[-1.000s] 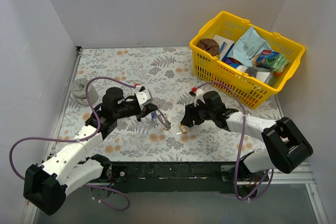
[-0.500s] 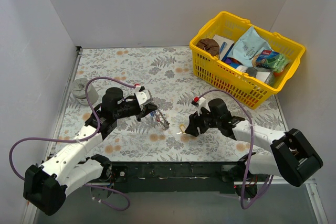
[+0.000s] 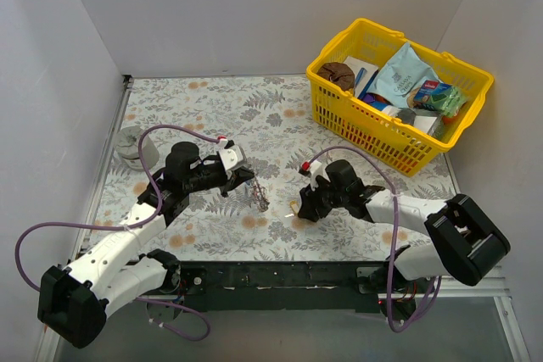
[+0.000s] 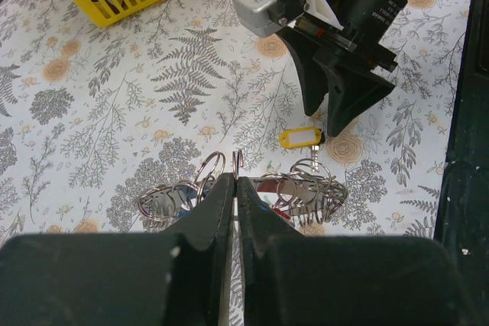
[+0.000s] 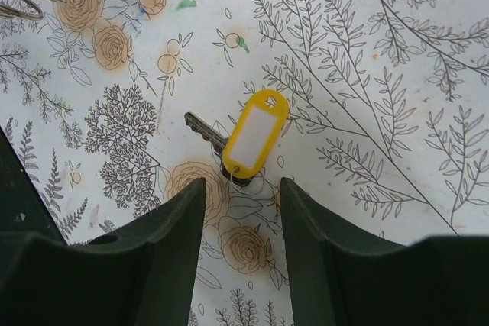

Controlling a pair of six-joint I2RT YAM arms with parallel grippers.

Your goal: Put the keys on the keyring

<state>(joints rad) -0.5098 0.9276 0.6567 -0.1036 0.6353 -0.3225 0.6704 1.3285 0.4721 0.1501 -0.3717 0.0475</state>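
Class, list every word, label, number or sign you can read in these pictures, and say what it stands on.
No text can be read for certain.
Teal pouch in the yellow basket: dark print, too blurred to read.
Red and blue packet beside it: too small to read.
Right arm's black housing, left wrist view: white lettering, too small to read.
Yellow key's tag: white label, blank.
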